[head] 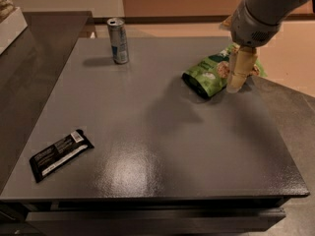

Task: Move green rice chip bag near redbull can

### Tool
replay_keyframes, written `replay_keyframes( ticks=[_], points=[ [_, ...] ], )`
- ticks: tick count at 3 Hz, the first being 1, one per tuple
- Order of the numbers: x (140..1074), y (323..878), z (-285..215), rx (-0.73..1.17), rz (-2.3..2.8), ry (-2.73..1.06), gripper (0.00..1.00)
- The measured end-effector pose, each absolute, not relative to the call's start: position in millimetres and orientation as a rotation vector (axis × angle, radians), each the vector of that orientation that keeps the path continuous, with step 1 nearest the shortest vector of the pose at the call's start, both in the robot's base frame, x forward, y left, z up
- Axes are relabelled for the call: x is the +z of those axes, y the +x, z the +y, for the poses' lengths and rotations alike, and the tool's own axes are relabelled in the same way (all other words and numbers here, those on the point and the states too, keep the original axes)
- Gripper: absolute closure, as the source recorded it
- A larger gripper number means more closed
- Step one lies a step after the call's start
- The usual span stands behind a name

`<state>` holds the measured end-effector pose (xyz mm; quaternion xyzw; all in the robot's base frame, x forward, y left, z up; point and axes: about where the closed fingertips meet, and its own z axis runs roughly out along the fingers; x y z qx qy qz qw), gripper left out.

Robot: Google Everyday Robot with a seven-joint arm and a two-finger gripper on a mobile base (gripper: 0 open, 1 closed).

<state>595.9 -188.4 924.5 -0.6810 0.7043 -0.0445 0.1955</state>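
Observation:
The green rice chip bag [207,76] lies crinkled on the far right part of the grey table [147,132], its dark end pointing front-left. The redbull can [118,41] stands upright near the table's far left edge, well apart from the bag. My gripper [238,82] hangs from the arm at the upper right and points down over the right part of the bag, hiding some of it. Whether it touches the bag cannot be told.
A flat black wrapped bar with white text [60,154] lies near the table's front left corner. A dark counter [29,58] runs along the left side. The table's right edge is close behind the bag.

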Motion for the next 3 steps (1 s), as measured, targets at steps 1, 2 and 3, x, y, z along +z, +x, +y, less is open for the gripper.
replay_keyframes(
  ticks=[1,2,3],
  points=[
    [907.8,626.7,-181.5,-0.129,1.902,-2.041,0.00],
    [889.0,646.0,-178.1,-0.135,1.843,-2.172,0.00],
    [873.4,652.3,-177.9,-0.149,1.781,-2.289,0.00]
  ],
)
